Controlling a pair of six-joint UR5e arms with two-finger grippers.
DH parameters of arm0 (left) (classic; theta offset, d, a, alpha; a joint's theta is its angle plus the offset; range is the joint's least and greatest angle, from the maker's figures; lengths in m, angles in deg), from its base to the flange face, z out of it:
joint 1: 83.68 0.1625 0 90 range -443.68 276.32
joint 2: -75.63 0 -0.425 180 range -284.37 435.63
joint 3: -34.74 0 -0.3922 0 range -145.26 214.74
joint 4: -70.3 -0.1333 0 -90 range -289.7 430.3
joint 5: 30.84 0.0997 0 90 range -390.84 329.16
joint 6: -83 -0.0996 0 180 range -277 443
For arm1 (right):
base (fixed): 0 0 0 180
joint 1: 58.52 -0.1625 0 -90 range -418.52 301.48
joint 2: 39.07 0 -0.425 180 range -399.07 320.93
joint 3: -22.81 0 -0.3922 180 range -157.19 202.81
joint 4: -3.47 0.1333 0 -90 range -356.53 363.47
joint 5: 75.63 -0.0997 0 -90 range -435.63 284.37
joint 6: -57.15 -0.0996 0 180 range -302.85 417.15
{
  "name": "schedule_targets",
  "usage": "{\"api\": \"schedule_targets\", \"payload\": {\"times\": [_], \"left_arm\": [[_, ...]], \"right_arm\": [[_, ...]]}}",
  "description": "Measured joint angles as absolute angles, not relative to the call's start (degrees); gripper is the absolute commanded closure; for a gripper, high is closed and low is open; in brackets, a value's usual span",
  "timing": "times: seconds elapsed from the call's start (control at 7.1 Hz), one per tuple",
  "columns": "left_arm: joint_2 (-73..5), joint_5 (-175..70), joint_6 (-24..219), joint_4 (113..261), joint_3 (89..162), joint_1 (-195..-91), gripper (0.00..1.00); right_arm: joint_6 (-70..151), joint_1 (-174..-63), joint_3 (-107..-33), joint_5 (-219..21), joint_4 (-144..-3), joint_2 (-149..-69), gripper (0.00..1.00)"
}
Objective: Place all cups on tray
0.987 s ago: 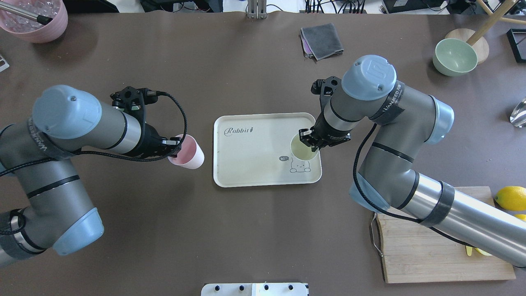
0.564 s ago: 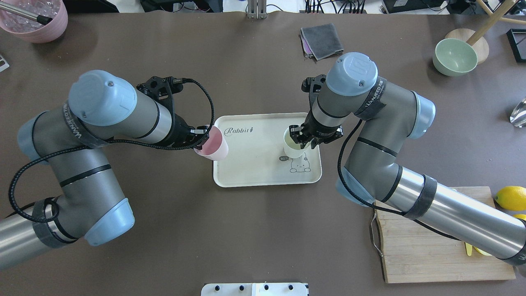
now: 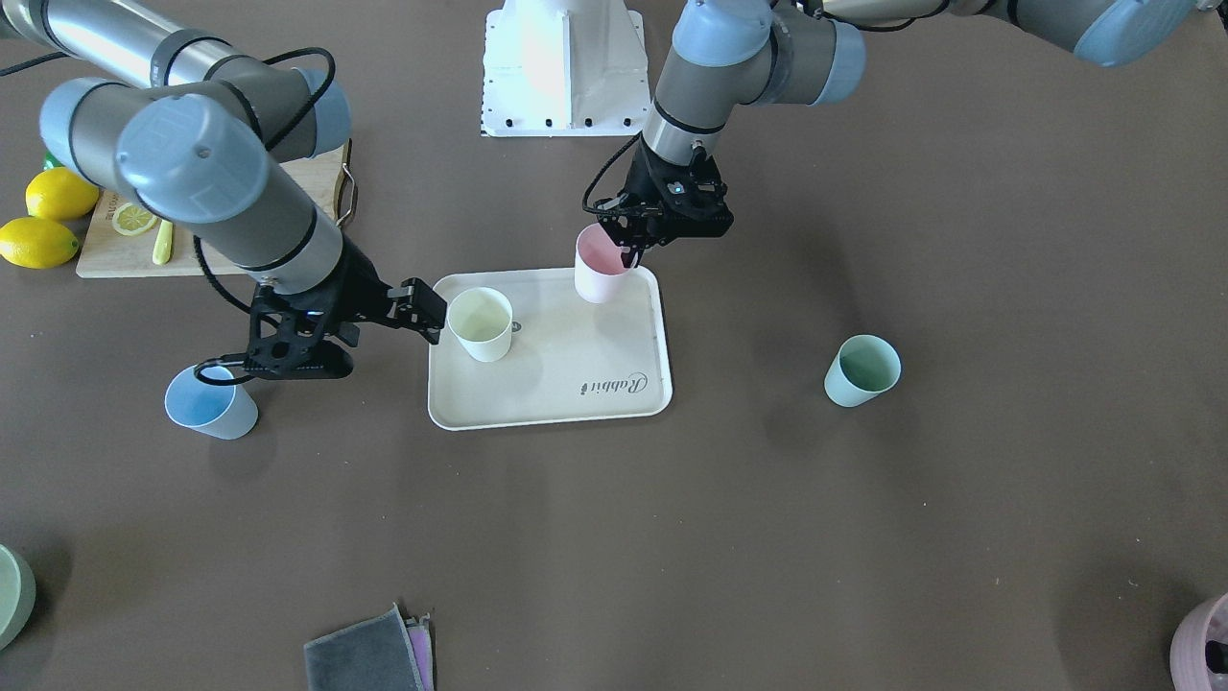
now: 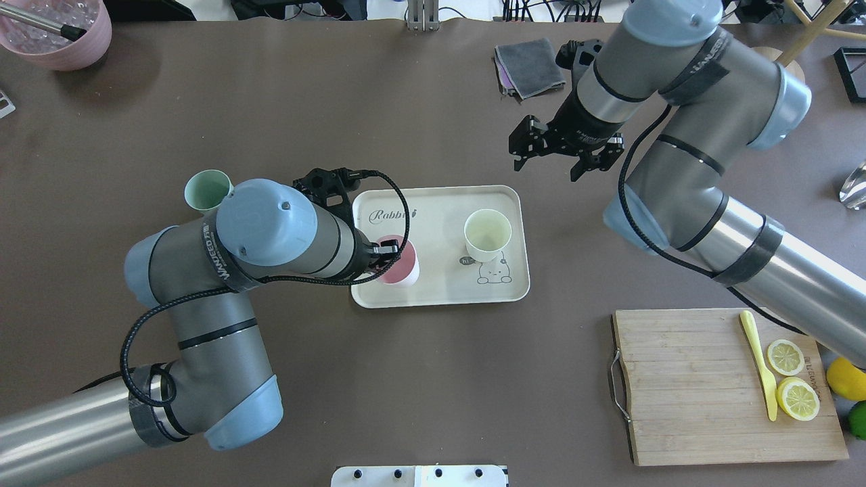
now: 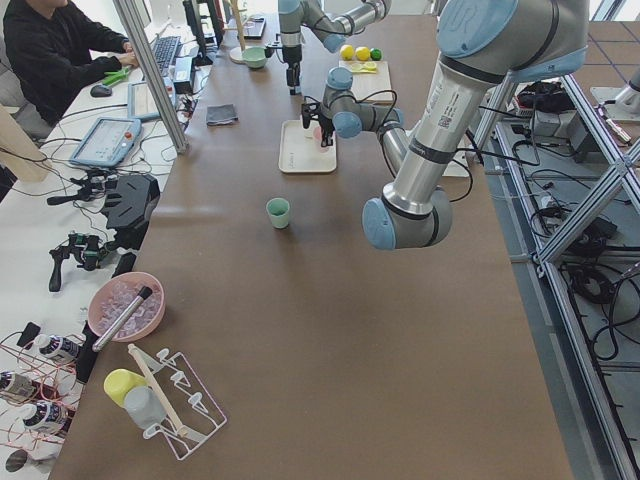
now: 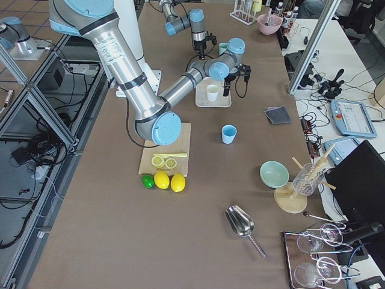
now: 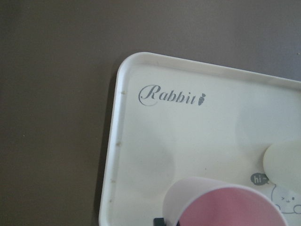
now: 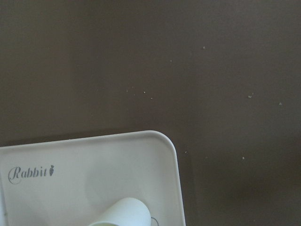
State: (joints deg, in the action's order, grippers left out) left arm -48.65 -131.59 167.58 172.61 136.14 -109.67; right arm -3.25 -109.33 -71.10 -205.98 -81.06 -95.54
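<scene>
The cream tray (image 4: 433, 287) lies mid-table. The yellow cup (image 4: 487, 233) stands free on its right part, by the rabbit drawing. My left gripper (image 4: 387, 259) is shut on the rim of the pink cup (image 4: 400, 270) at the tray's near left part; the front view shows the cup (image 3: 600, 276) and the gripper (image 3: 628, 251). My right gripper (image 4: 565, 157) is open and empty, raised beyond the tray's far right corner. The mint cup (image 4: 203, 191) stands on the table left of the tray. The blue cup (image 3: 209, 405) stands on the table on my right, hidden in the overhead view.
A wooden cutting board (image 4: 676, 392) with lemon slices and a yellow knife lies at the near right. A grey cloth (image 4: 531, 66) lies at the far side. A mauve container (image 4: 61, 40) stands at the far left corner, and a pale-green bowl (image 6: 275, 173) at the far right.
My left gripper has carried the pink cup from left of the tray onto its near left part. My right gripper has let go of the yellow cup and moved up and away to the far right.
</scene>
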Motion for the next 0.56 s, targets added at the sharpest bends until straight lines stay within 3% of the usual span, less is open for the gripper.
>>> {"api": "schedule_targets", "payload": {"times": [0.14, 0.28, 0.42, 0.56], "left_arm": [[-49.1, -129.4, 168.0, 172.7, 135.0, -108.4, 1.0], [-49.2, -128.5, 168.0, 172.8, 134.0, -107.9, 0.81], [-49.2, -128.0, 167.8, 172.9, 133.2, -107.8, 0.17], [-49.3, -127.8, 167.4, 173.0, 132.9, -108.0, 0.14]], "right_arm": [[0.6, -112.6, -70.6, -206.9, -81.2, -96.9, 0.0], [5.6, -115.6, -69.6, -207.2, -81.2, -98.7, 0.0], [10.9, -118.1, -68.3, -207.3, -81.2, -100.5, 0.0], [14.8, -120.0, -66.5, -207.4, -81.0, -101.8, 0.0]]}}
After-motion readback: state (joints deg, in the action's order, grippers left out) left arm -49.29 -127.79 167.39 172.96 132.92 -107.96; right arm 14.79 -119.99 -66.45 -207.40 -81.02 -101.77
